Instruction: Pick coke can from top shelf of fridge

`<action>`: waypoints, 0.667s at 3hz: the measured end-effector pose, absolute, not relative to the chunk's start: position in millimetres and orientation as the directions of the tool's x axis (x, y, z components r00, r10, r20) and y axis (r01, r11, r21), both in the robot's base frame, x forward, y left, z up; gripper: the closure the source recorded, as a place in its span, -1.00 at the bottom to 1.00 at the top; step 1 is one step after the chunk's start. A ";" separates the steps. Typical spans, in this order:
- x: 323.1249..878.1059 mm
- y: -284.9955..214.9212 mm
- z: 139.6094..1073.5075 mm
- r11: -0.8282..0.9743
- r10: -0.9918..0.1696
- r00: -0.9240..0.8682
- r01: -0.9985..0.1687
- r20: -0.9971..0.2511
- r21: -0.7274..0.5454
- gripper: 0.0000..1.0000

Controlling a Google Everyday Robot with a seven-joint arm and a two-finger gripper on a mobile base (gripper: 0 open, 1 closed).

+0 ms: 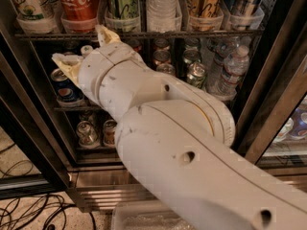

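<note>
A stocked drinks fridge (29,128) suggests a shop or office pantry; loose cables (33,209) litter the floor (12,145). The gripper (79,45) hangs just beneath its top shelf (216,33).

White arm (163,114) (scuffed), cream fingers (107,35), gripper (80,45) under shelf (144,34)

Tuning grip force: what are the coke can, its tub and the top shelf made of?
coke can: glossy red painted metal, probably aluminium by the sheen. tub: clear plastic, the can shows through. top shelf: thin dark wire, looks metal. gripper sits just below the shelf, jaws open.
</note>
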State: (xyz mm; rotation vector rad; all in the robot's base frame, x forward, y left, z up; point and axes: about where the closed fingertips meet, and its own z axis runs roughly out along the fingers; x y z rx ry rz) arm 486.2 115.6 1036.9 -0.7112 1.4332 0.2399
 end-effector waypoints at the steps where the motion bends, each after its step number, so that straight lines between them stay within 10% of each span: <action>1: 483.7 121.8 1039.3 0.768 -0.266 0.165 -0.560 -0.950 -0.312 -0.62; 2: 483.7 121.8 1039.3 0.768 -0.266 0.165 -0.560 -0.950 -0.312 -0.99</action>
